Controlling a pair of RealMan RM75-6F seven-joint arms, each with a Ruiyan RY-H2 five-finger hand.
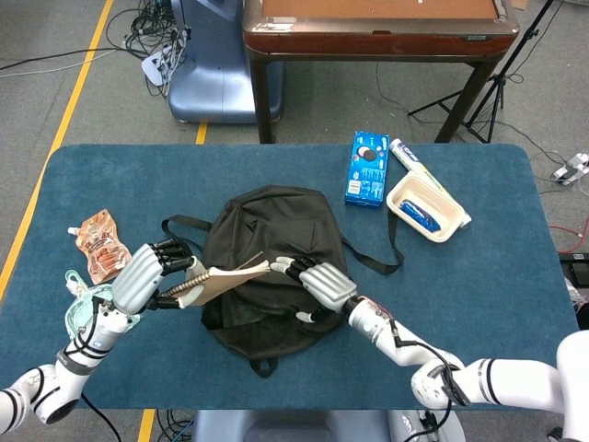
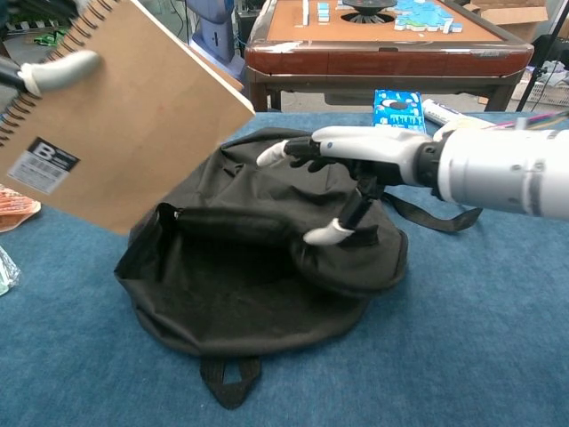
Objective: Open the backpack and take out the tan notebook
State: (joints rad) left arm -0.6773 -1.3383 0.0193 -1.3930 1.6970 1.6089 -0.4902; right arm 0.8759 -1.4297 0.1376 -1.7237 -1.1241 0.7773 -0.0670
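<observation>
I'm holding the tan notebook [image 2: 124, 111] clear of the backpack [image 1: 276, 267] in my left hand [image 1: 143, 276] — right hand [image 1: 322, 285] released, fingers spread — next I'm setting it on the worktop [image 1: 479, 276].

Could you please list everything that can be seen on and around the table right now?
Table: one, blue cloth top.
Backpack: one, black, lying open at the middle of the table.
Tan notebook: one, spiral-bound, lifted clear above the backpack's left side.
Cookie box: one, blue, behind the backpack to the right.
Tray: one, cream, right of the cookie box, with a blue item in it.
Tube: one, white, behind the tray.
Snack pouch: one, orange-brown, at the table's left edge.
Dustpan: one, pale green, in front of the pouch.
Wooden table: one, brown, behind.
Left hand: holds the notebook by its spiral edge.
Right hand: fingers spread over the backpack, holding nothing.
</observation>
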